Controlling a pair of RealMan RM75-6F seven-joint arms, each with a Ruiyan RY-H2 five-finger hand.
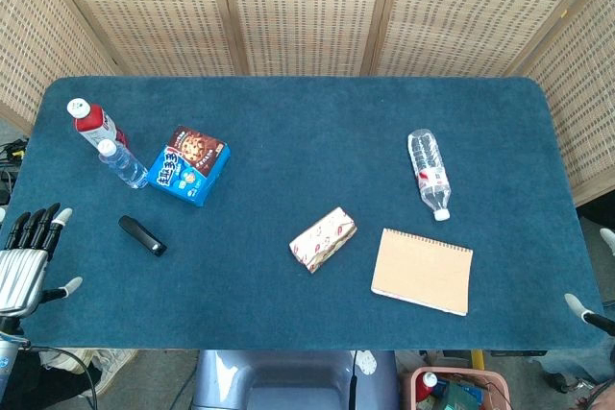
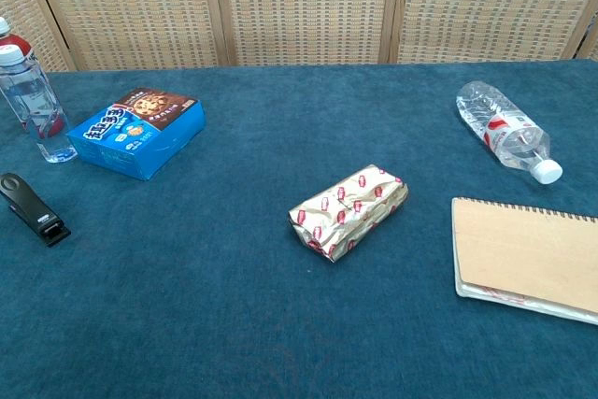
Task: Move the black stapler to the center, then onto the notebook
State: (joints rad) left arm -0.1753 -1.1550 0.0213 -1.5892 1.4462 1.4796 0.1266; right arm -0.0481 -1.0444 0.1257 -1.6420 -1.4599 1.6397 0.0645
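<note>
Woven rattan screen [image 1: 307,7] behind blue carpeted table [image 1: 317,122]; even light.

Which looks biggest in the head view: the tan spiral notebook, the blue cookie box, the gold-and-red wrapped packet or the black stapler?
Largest to smallest, as they look in the head view:
1. tan spiral notebook
2. blue cookie box
3. gold-and-red wrapped packet
4. black stapler

Matt black stapler [image 2: 32,211]; fuzzy cloth table [image 1: 307,122].
</note>
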